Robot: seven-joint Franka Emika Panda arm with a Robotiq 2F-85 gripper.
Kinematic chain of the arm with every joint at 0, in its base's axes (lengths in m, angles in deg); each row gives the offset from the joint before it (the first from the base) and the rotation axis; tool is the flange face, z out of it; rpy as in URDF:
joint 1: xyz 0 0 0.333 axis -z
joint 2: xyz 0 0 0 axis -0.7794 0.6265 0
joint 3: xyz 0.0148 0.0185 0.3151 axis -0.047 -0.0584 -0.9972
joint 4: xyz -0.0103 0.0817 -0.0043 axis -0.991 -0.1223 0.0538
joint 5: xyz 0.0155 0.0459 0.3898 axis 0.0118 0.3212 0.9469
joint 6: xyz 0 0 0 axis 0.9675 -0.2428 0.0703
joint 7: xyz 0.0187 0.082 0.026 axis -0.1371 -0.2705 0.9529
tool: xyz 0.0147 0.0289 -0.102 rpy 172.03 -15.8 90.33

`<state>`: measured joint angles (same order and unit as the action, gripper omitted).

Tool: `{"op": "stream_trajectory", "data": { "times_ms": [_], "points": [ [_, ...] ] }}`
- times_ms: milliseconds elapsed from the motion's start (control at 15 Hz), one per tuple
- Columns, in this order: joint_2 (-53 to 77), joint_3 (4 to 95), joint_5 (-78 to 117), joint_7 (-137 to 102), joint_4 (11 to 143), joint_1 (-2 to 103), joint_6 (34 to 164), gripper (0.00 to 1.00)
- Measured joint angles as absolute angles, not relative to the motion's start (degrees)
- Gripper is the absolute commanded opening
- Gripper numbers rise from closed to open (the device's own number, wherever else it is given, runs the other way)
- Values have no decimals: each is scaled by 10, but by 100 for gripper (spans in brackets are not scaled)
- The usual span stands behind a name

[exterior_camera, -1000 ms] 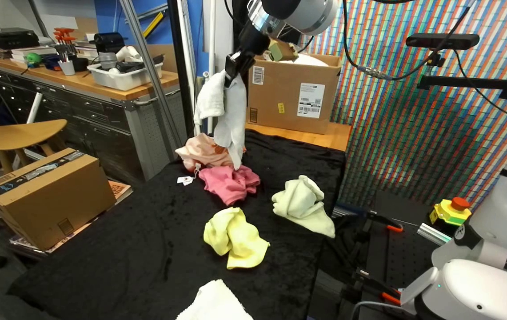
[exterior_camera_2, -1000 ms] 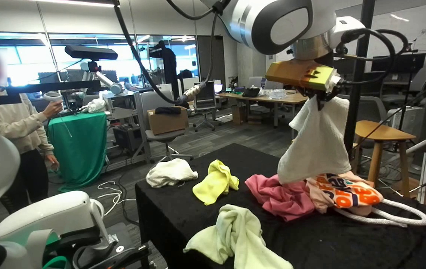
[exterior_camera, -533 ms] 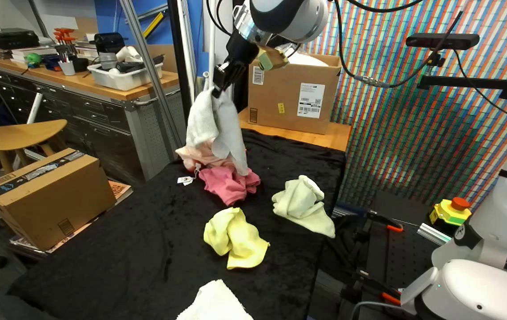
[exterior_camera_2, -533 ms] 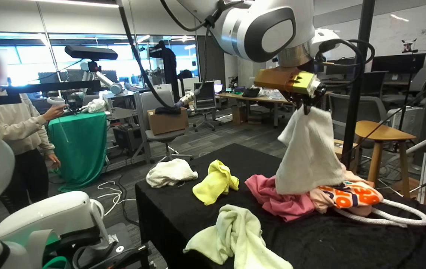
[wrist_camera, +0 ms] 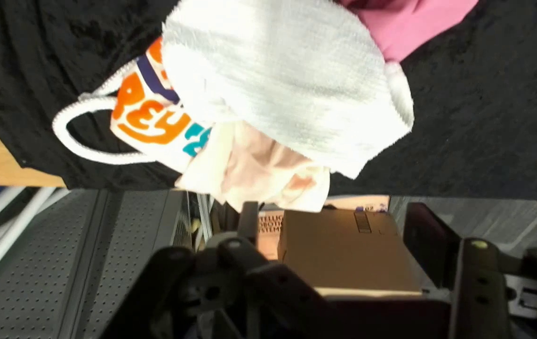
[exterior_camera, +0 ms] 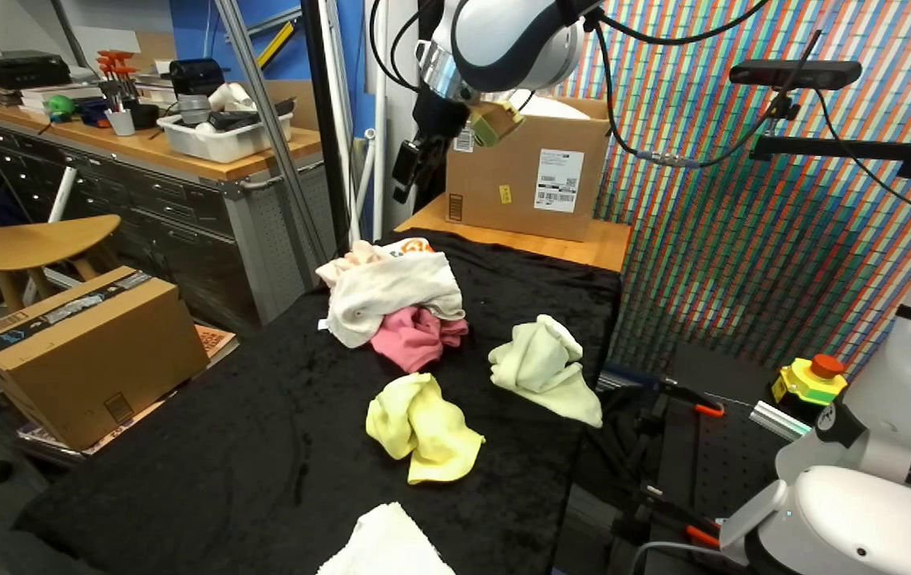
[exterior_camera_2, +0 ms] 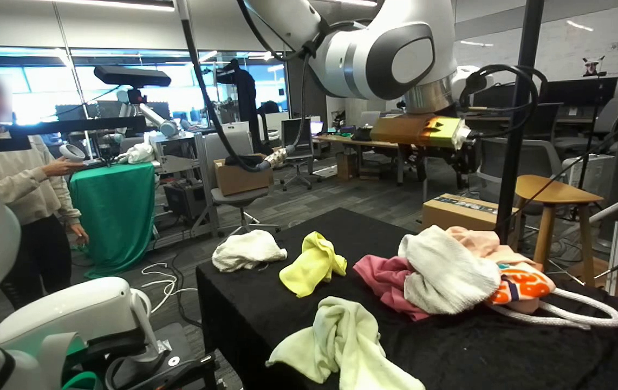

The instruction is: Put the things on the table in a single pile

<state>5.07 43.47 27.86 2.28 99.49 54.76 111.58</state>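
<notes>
My gripper (wrist_camera: 334, 221) stands open with nothing between its fingers, well above the far end of the table; it also shows in both exterior views (exterior_camera: 405, 177) (exterior_camera_2: 441, 173). Below it a white cloth (exterior_camera_2: 449, 271) lies crumpled across a pink cloth (exterior_camera_2: 382, 273) and a peach bag (exterior_camera_2: 522, 284) with orange print and a white rope handle. The white cloth partly hides both. Apart from this heap lie a yellow cloth (exterior_camera: 423, 431), a pale green cloth (exterior_camera: 543, 367) and another white cloth (exterior_camera: 387, 547), which is cut off by the frame edge there but whole in an exterior view (exterior_camera_2: 248, 250).
Black fabric (exterior_camera: 263, 447) covers the table. A large cardboard box (exterior_camera: 527, 172) stands beyond its far edge, and a dark upright pole (exterior_camera_2: 520, 135) rises near the bag. Another box (exterior_camera: 88, 351) sits off the table's side. A person (exterior_camera_2: 21, 162) stands in the background.
The jaws have opened and the white cloth, hanging from them before, has dropped onto the pink cloth and the bag. The gripper moved lower over the heap.
</notes>
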Motion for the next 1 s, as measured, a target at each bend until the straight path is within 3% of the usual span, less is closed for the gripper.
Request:
{"op": "stream_trajectory", "data": {
  "times_ms": [600,1000],
  "points": [
    [43,438,295,113,1015,551,840,100],
    [50,430,379,112,1051,542,786,100]
  ]
}}
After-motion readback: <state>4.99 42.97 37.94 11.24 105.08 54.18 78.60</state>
